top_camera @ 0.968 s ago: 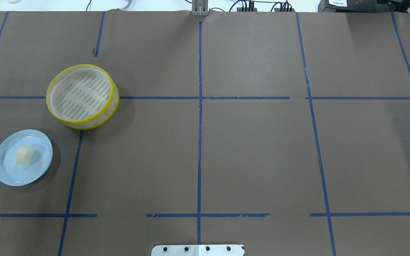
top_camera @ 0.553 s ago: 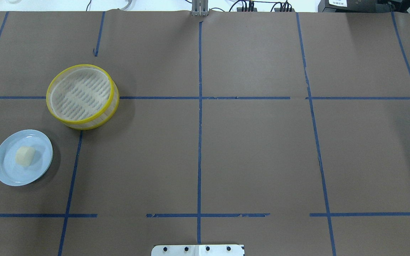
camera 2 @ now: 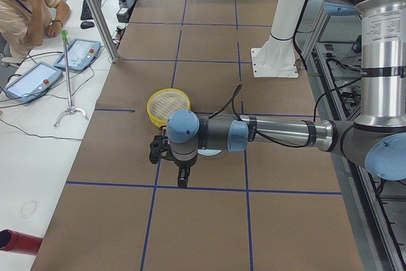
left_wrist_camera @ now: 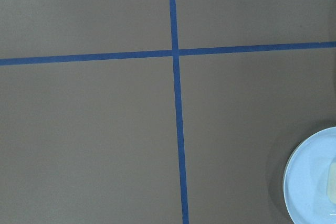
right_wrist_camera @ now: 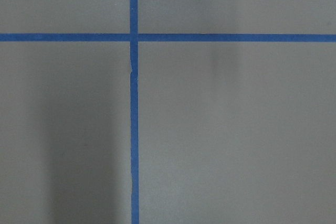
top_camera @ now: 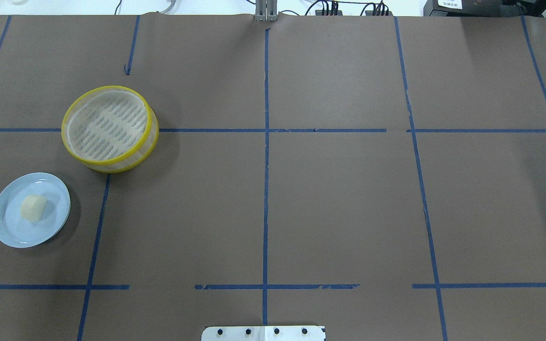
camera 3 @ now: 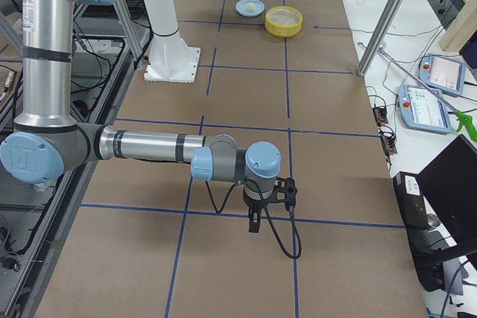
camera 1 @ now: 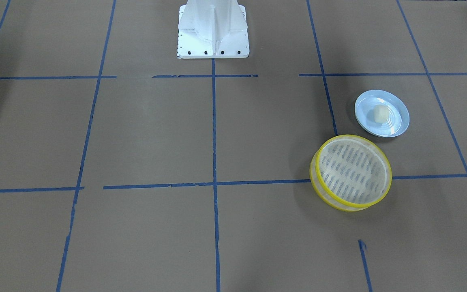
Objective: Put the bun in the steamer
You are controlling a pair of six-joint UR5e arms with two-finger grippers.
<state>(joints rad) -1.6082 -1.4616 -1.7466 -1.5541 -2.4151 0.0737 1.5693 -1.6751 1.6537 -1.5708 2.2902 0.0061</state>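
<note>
- The metal mounting plate [top_camera: 263,333], pale and flat with a row of dark bolt heads, sits at 6 o'clock in the overhead view.
- The surface [top_camera: 349,203] is matte brown paper, marked into squares by blue tape [top_camera: 265,189] that is frayed in places.
- The left hand [camera 2: 183,181] points down over the paper near the plate. It is wide open, and nothing is seen in it.
- The right hand [camera 3: 254,223] hangs over a tape line, well apart from the dishes. Its opening cannot be told.
- The bun [top_camera: 33,208], a smooth cream-white blocky lump, lies at the centre of a glossy pale blue round plate [top_camera: 10,232].
- The steamer [top_camera: 112,166] stands at 1 o'clock from the plate, apart from it. It is round and shallow, with yellow rims, translucent sides and a slatted floor, and it is empty.
- At the far right edge is a white label [top_camera: 449,4] whose print is too small to read.
</note>
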